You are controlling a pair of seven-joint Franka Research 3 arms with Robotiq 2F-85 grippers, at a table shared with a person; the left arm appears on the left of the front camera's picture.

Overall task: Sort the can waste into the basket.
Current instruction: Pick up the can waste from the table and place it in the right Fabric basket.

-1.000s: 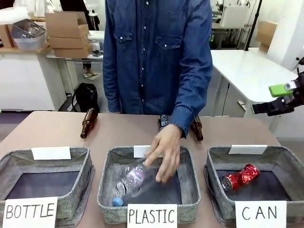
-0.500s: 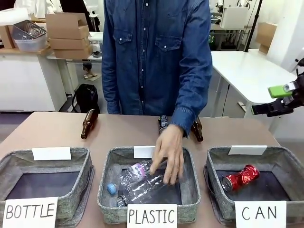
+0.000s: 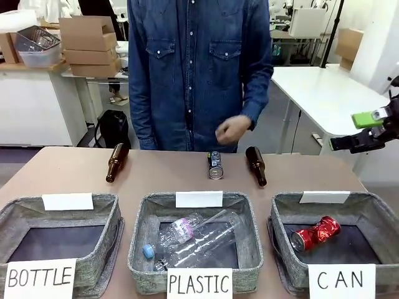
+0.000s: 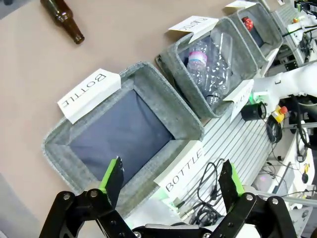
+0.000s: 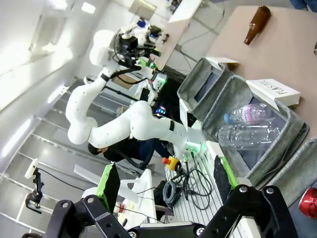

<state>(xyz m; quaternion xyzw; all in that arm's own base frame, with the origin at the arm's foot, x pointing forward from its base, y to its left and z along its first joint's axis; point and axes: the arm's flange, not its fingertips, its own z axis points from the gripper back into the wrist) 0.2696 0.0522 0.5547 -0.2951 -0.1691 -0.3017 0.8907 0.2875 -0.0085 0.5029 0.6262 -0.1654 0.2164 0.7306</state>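
Note:
The crushed red can [image 3: 316,232] lies inside the grey basket signed "CAN" [image 3: 374,205] at the front right. The dark printed can [image 3: 215,165] rests on its side on the table, behind the middle basket. My right gripper [image 3: 360,132] hovers off the table's right edge, well above the CAN basket; the right wrist view shows this gripper [image 5: 164,181] open and empty, with the red can [image 5: 309,202] at the corner. My left gripper [image 4: 171,176] is open and empty above the BOTTLE basket [image 4: 124,131]. The red can [image 4: 246,22] shows far off.
Two brown glass bottles [image 3: 116,161] [image 3: 255,165] lie on the table either side of the dark can. The PLASTIC basket [image 3: 249,224] holds clear bottles [image 3: 193,237]. The person's hand [image 3: 232,129] hangs above the far edge.
The person's hand let go of a clear bottle in the PLASTIC basket and drew back up to the body, uncovering the dark can. Neither arm has moved.

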